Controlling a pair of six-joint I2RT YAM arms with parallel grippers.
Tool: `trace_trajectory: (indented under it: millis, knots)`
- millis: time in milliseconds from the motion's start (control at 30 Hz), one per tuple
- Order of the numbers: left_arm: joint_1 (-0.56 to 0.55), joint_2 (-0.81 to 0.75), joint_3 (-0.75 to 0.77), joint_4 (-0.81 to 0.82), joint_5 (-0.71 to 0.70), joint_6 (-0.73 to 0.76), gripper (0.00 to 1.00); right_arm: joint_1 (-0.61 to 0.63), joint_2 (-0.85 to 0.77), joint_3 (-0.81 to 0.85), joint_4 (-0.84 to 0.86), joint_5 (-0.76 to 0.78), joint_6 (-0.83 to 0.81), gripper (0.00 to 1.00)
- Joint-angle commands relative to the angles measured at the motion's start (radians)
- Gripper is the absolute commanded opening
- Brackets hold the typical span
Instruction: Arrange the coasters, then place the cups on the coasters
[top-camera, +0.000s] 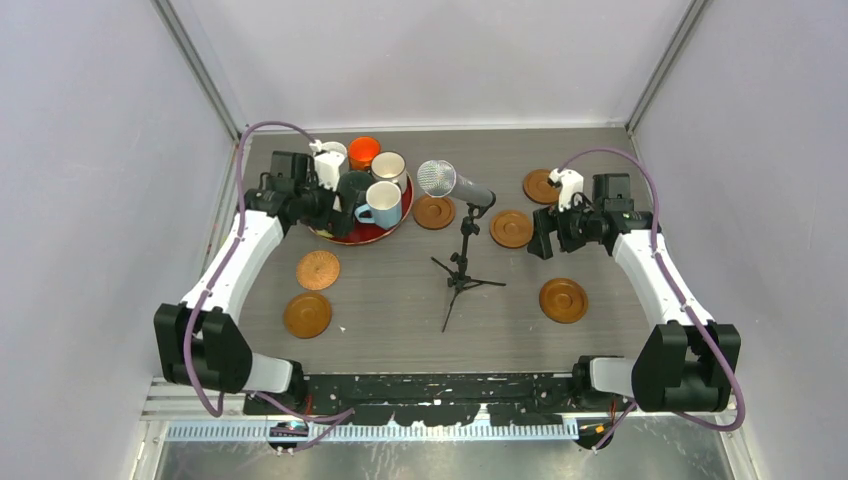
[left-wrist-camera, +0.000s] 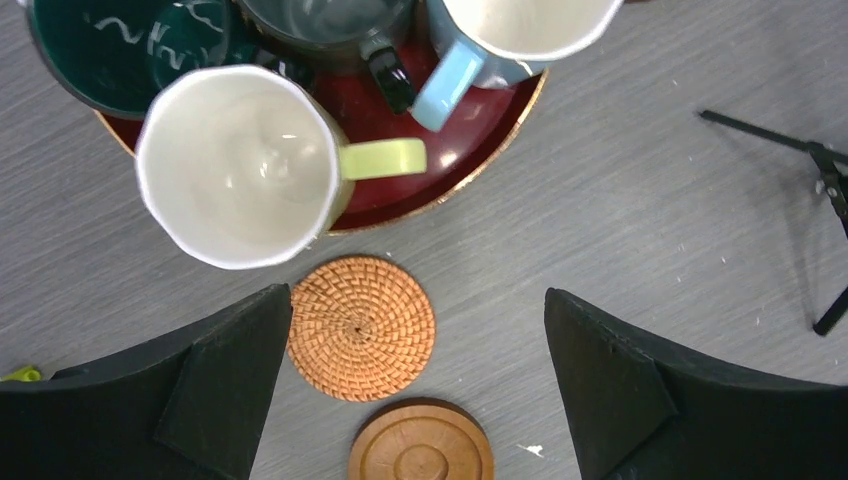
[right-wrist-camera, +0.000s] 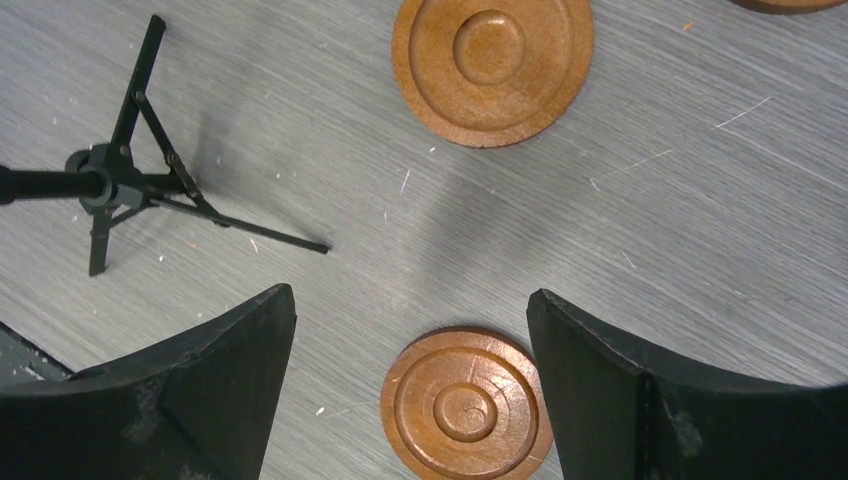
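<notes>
Several cups crowd the red tray (top-camera: 395, 226) at the back left: white (top-camera: 330, 160), orange (top-camera: 363, 152), cream with a brown rim (top-camera: 389, 170), light blue (top-camera: 383, 203) and dark ones. Up close I see the pale yellow cup (left-wrist-camera: 235, 165), dark teal cup (left-wrist-camera: 120, 50) and light blue cup (left-wrist-camera: 520, 30). My left gripper (top-camera: 322, 208) hangs open above the tray's near edge, and the woven coaster (left-wrist-camera: 362, 328) lies below, by its left finger. Several wooden coasters lie scattered on the table. My right gripper (right-wrist-camera: 410, 295) is open and empty above one wooden coaster (right-wrist-camera: 465, 405); another (right-wrist-camera: 490, 65) lies beyond.
A microphone on a small black tripod (top-camera: 465, 260) stands mid-table between the two arms; its legs (right-wrist-camera: 110, 180) reach toward the right gripper. Grey walls close in the back and both sides.
</notes>
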Motion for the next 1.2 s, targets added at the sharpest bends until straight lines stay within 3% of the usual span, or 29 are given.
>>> trace_trajectory:
  millis: [0, 133, 333, 533, 867, 1167]
  knots:
    - [-0.039, -0.087, -0.057, 0.039, 0.094, 0.062, 1.0, 0.019, -0.027, -0.021, -0.077, -0.072, -0.084, 0.9]
    - [-0.135, -0.08, -0.085, 0.009, 0.229, 0.083, 1.0, 0.088, -0.039, -0.076, -0.102, -0.115, -0.111, 0.9]
    - [-0.279, -0.059, -0.18, 0.158, 0.289, -0.035, 1.0, 0.173, -0.035, -0.107, -0.142, -0.174, -0.146, 0.87]
    - [-0.26, -0.023, -0.154, 0.195, 0.271, -0.13, 1.0, 0.309, -0.106, -0.175, -0.141, -0.121, -0.143, 0.82]
    - [-0.088, -0.078, -0.167, 0.226, 0.299, -0.243, 1.0, 0.568, -0.223, -0.274, -0.146, 0.092, -0.262, 0.79]
    - [-0.041, -0.102, -0.18, 0.215, 0.291, -0.291, 1.0, 1.0, -0.075, -0.101, -0.23, 0.339, -0.266, 0.78]
